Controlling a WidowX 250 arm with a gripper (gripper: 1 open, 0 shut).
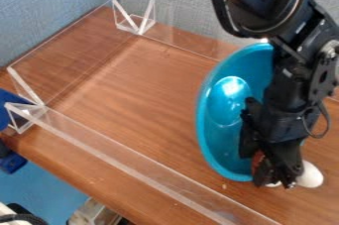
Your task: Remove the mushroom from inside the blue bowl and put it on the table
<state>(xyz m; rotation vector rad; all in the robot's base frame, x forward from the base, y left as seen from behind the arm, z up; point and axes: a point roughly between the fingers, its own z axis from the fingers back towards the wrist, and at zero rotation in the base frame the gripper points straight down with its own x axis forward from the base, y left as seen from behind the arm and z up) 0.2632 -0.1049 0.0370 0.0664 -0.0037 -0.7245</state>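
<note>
**Mushroom grasp at bowl's near rim**

Claw [281, 177] pointed down, apparently closed on the mushroom [310, 176] at the blue bowl [228, 120]'s lower rim. Bowl stood tilted. Best lift straight, clear the rim, then set down on bare bench [126, 85] beyond.

Bright, even light fills the small, soft, low-resolution frame, with a white glare patch on the blue bowl [228, 105] at centre right and pale sheen across the table [119, 80].
</note>
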